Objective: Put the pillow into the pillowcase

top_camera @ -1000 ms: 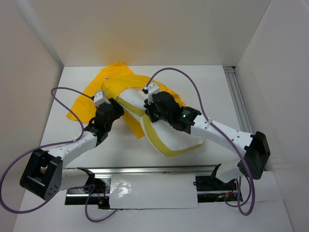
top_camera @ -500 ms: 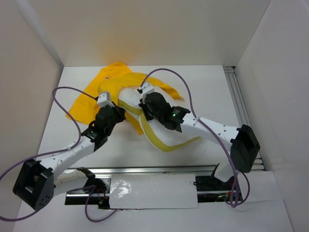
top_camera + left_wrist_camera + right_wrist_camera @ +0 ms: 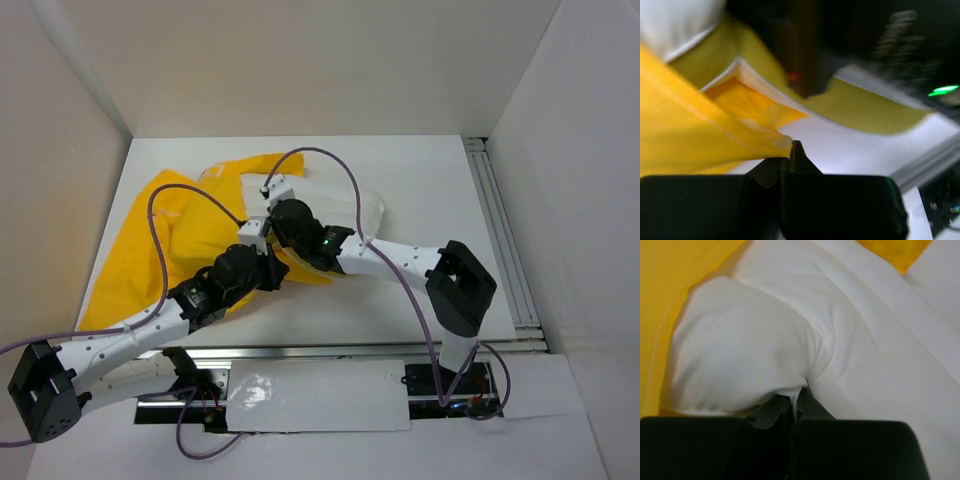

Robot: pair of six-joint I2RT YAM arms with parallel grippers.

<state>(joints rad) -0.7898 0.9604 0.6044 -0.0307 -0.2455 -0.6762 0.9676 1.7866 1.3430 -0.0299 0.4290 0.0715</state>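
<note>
The yellow pillowcase (image 3: 150,245) lies spread over the left half of the table, reaching toward the front left. The white pillow (image 3: 345,200) shows at its back right edge, partly under my right arm. My left gripper (image 3: 274,272) is shut on a hem of the pillowcase (image 3: 700,140), which its jaws pinch in the left wrist view (image 3: 790,146). My right gripper (image 3: 268,226) is shut on a bunched fold of the pillow (image 3: 765,335), seen in the right wrist view (image 3: 800,392), with pillowcase fabric (image 3: 670,295) to its left. The two grippers are close together.
White enclosure walls stand on the left, back and right. A metal rail (image 3: 500,235) runs along the right side, and a mounting rail (image 3: 330,352) crosses the near edge. Purple cables (image 3: 165,240) loop over the pillowcase.
The left gripper has moved right and toward the near edge, the right one slightly left. The pillowcase has been drawn out to the front left. The pillow has shifted back, and its yellow strip no longer shows from above.
</note>
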